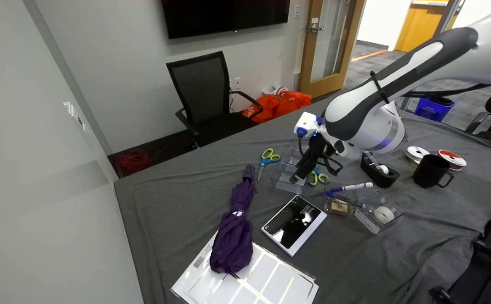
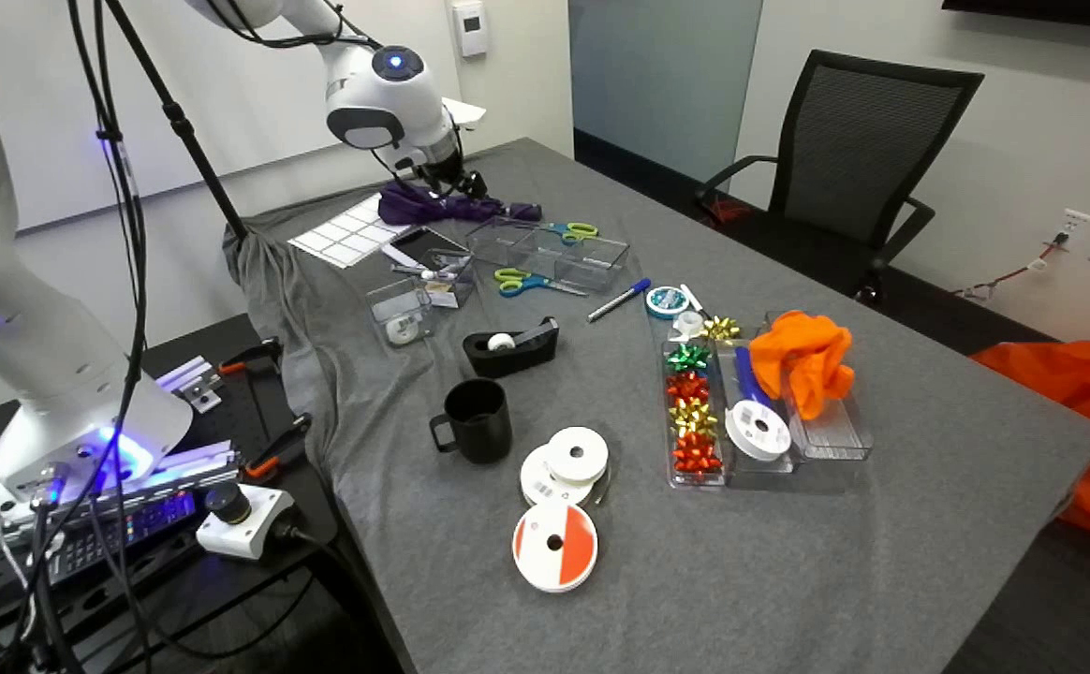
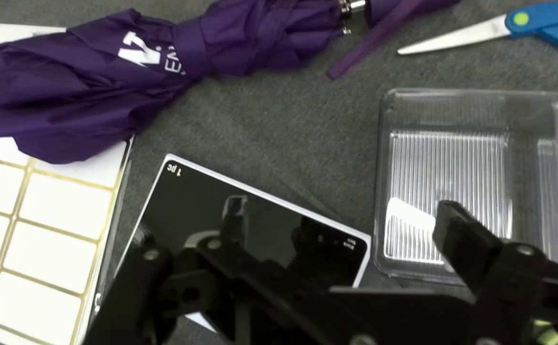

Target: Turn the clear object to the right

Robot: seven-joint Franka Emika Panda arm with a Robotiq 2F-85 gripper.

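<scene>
Under my wide-spread claw [image 3: 329, 229], the clear rectangular plastic tray [image 3: 475, 167] sits so close to the flat black, white-edged tablet [image 3: 269, 218] that my turn may knock them together.

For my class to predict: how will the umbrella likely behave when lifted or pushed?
The umbrella would probably sag at its wide end, where the cloth lies in loose folds. Its middle may be stiffer, since metal showing past the folds hints at a shaft inside. Pushed, it might drag the sheet, as its wide end lies on it.
</scene>
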